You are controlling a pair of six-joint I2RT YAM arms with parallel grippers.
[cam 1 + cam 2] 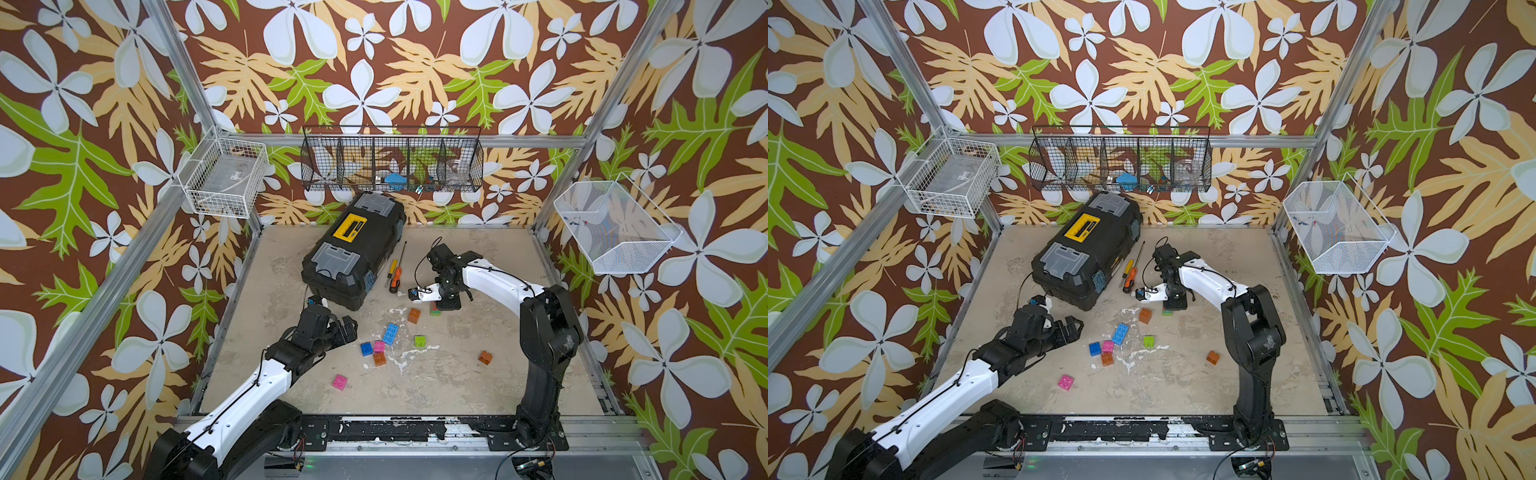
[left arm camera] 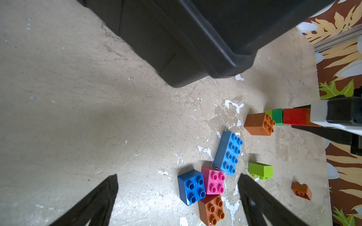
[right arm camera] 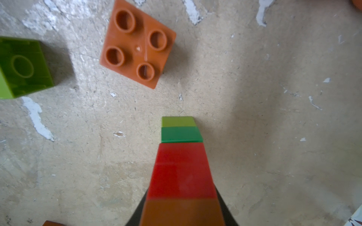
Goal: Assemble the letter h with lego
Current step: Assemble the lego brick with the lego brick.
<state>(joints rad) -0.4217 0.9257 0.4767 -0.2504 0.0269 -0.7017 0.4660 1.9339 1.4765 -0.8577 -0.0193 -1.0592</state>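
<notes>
My right gripper [image 3: 182, 213] is pinching a column [image 3: 181, 168] of lego by its upper end. An orange-brown brick sits between my fingers, then red, then green, with lime lowest and pointing down at the table [image 1: 478, 386]. I cannot tell whether the lime end touches the surface. In both top views the column is just toward 3 o'clock of the table's middle. A loose orange-brown brick [image 2: 258, 123] lies studs up near it, at about 9 o'clock of the column. My left gripper [image 2: 177, 176] is spread wide and holds nothing, hanging above the table at 10 o'clock of a small cluster. That cluster is a blue square [image 2: 191, 186], a pink square [image 2: 213, 181] and an orange-brown square [image 2: 211, 210], all studs up and touching. The long blue brick [image 2: 228, 152] meets the pink one's corner at 1 o'clock. A lime brick [image 2: 260, 170], tipped on its side, lies near the long blue at 3 o'clock, apart from it. A tipped orange-brown brick [image 2: 300, 190] shows its hollow underside, well apart toward 4 o'clock of the table's middle. A lone pink brick [image 1: 340, 381] lies toward 7 o'clock. The black toolbox [image 1: 353, 249] stands at 11 o'clock, and two screwdrivers [image 1: 395, 280] lie just beside it.
</notes>
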